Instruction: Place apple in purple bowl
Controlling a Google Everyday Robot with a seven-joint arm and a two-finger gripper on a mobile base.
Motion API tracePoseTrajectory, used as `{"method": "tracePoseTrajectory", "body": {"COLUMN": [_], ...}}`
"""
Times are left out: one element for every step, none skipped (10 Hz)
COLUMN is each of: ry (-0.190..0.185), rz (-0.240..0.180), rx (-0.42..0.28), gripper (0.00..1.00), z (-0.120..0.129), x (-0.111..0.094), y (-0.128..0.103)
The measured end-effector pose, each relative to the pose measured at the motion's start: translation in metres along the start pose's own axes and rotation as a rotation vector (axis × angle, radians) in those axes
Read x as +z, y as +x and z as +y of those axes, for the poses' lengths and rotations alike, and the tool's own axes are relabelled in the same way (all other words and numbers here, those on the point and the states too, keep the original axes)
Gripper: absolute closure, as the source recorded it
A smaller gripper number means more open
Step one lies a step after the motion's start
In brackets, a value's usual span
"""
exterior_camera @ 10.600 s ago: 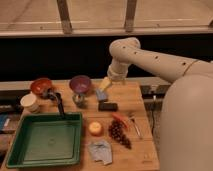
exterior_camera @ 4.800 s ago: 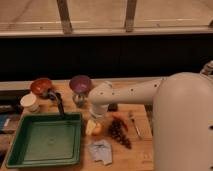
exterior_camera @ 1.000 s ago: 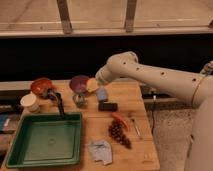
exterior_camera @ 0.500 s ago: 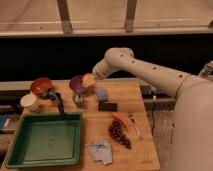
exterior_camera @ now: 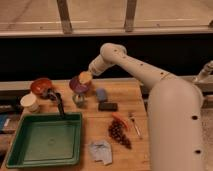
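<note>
The apple (exterior_camera: 85,77) is a small yellow-orange fruit held at the tip of my gripper (exterior_camera: 87,76), just above the right rim of the purple bowl (exterior_camera: 77,84). The purple bowl sits behind a small glass at the back middle of the wooden table. My white arm reaches in from the right, bends at the elbow (exterior_camera: 112,52) and comes down to the bowl. The gripper is shut on the apple.
An orange-red bowl (exterior_camera: 40,86) and a white cup (exterior_camera: 29,102) stand at the back left. A green tray (exterior_camera: 45,140) fills the front left. A grape bunch (exterior_camera: 119,133), red chili (exterior_camera: 120,120), dark block (exterior_camera: 107,106), blue-grey object (exterior_camera: 101,94) and crumpled wrapper (exterior_camera: 101,151) lie around the table's middle and front.
The arm picked the apple up from the table front and carried it back and left; over the last second it moved slightly further left, still over the bowl's rim.
</note>
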Motion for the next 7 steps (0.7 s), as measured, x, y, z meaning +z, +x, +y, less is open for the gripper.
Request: {"method": "tracePoseTrajectory", "body": {"ry": [-0.030, -0.061, -0.098, -0.133, -0.154, -0.174, -0.195], "rz": [-0.008, -0.020, -0.057, -0.104, -0.128, -0.145, -0.153], "rx": [0.009, 0.021, 0.039, 0.058, 0.064, 0.065, 0.062], "gripper": [0.89, 0.89, 0.89, 0.89, 0.89, 0.89, 0.89], "z": [-0.006, -0.011, -0.014, -0.018, -0.019, -0.018, -0.015], "x": [0.012, 0.022, 0.029, 0.036, 0.041, 0.047, 0.055], "y": [0.003, 0.008, 0.011, 0.016, 0.018, 0.017, 0.015]}}
